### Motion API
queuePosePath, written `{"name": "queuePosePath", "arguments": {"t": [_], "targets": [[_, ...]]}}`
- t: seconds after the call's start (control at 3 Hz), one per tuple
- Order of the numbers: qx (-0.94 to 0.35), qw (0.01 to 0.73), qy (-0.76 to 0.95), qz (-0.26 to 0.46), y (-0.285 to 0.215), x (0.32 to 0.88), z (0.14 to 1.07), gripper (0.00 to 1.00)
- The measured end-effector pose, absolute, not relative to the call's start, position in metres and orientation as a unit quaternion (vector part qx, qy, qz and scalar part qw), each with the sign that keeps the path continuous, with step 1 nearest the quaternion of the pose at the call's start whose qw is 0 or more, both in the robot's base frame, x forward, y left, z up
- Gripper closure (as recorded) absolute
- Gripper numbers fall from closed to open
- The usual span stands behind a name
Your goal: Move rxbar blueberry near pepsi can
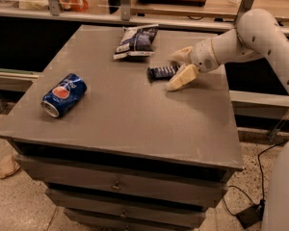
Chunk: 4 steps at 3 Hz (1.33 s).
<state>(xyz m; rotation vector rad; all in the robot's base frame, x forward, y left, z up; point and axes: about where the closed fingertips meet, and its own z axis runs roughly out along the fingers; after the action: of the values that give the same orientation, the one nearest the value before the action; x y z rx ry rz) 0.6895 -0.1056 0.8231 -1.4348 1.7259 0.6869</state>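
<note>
The rxbar blueberry (161,72), a small flat dark navy wrapper, lies on the grey table (120,119) right of centre towards the back. My gripper (172,72) reaches in from the right, low over the table, and is open. Its two cream fingers (182,77) stand either side of the bar's right end, starting to close on it. The pepsi can (64,94) lies on its side near the table's left edge, far from the bar, its silver end facing front-left.
A crinkled blue-and-white chip bag (136,41) lies at the back of the table, just behind the bar. A shelf with items runs behind the table. Drawers sit under the tabletop, and a cable lies on the floor at the right.
</note>
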Motion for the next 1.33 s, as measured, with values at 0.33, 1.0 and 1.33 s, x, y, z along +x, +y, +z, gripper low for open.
{"name": "queuePosePath", "arguments": {"t": [0.33, 1.0, 1.33], "targets": [[-0.564, 0.378, 0.682, 0.271, -0.1066, 0.6877, 0.8172, 0.44], [-0.565, 0.377, 0.682, 0.271, -0.1068, 0.6873, 0.8239, 0.9], [-0.564, 0.377, 0.682, 0.271, -0.1068, 0.6872, 0.8272, 1.0]]}}
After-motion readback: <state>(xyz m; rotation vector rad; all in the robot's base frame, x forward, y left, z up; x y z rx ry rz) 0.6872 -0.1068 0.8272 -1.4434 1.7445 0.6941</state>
